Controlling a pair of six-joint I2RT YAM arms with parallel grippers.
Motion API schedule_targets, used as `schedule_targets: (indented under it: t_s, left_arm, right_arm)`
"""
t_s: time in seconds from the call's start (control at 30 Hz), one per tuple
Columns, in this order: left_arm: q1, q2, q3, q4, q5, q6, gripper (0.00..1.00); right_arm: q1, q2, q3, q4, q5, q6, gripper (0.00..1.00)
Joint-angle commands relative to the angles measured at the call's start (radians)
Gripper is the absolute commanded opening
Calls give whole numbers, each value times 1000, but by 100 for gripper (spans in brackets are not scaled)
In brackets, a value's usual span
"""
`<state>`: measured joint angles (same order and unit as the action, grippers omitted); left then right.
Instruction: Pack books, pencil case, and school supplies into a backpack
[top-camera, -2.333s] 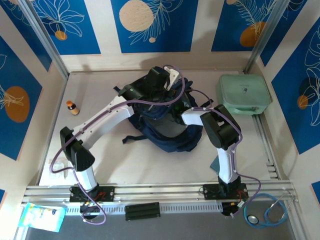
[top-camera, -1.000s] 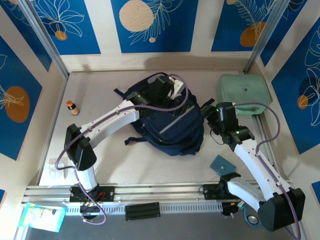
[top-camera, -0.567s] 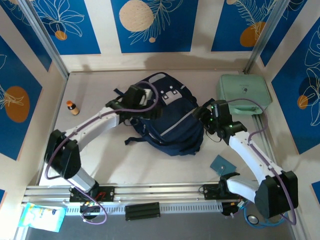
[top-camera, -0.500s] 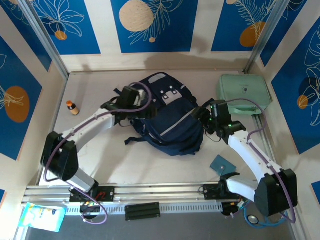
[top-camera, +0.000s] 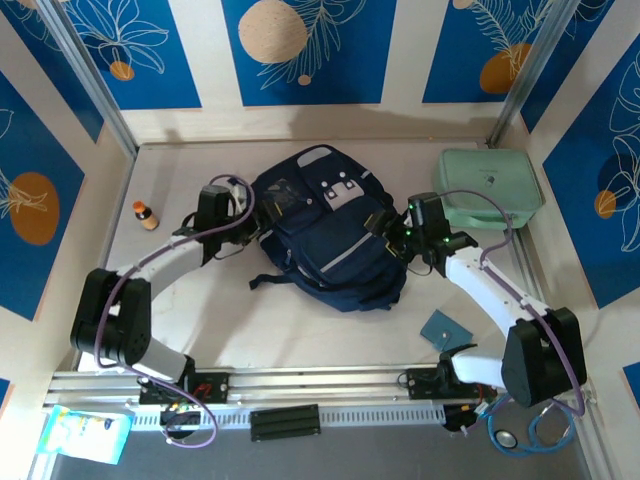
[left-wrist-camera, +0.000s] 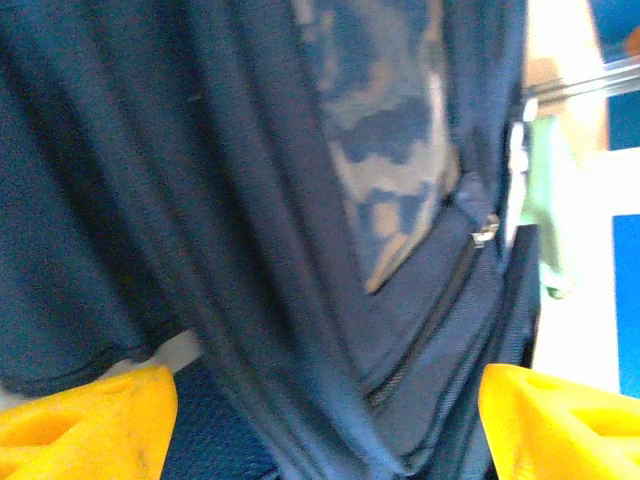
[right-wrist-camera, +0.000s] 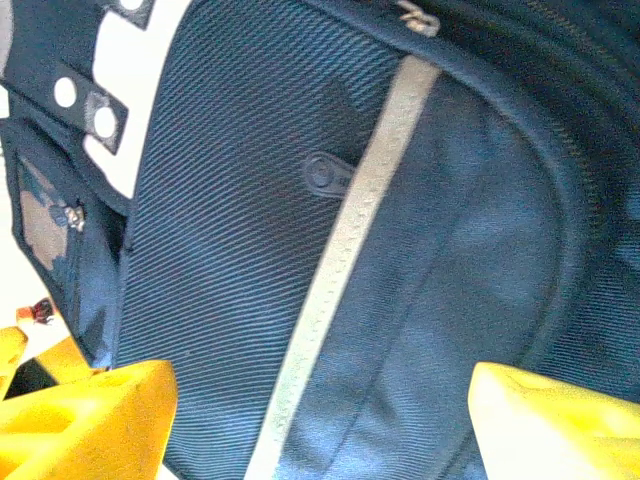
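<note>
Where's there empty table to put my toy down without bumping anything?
Biggest bare patch: the table in front, between the backpack and the near rail. Another lies at the back left, behind the orange-capped bottle. Crowded: both sides of the backpack, where the left gripper and right gripper sit, and by the green case.

Bright, even light from above fell across the pale table (top-camera: 300, 330) in the top view. It left only soft shadows under the navy backpack (top-camera: 330, 245) and the arms (top-camera: 170, 262), and a dim patch on the back wall (top-camera: 300, 120) near the upper edge. The frame was sharp, though its corner posts (top-camera: 530, 65) leaned outward with wide-angle distortion. The left wrist view was smeared by blur, its right edge washed out to white, and the yellow fingers (left-wrist-camera: 90, 420) at the lower corners were soft. The right wrist view was crisper, the fabric weave legible, with glare blown white at upper left and yellow fingers (right-wrist-camera: 90, 415) out of focus.
</note>
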<state>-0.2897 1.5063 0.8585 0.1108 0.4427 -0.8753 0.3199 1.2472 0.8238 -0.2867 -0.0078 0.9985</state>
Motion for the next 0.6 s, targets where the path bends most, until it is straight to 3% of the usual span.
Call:
schedule_targets:
  t_s: [0.0,0.37,0.57]
  left_arm:
    - [6,48,25,54,56,-39,78]
    - [5,134,62,67,70,-82,71]
    - [6,185,126,54,76,-86,58]
  right_arm:
    - [13,20,21,26,-45,10,77]
    - [30,99,75,-101,3,20,74]
    - [66,38,63,-184,165,33,74]
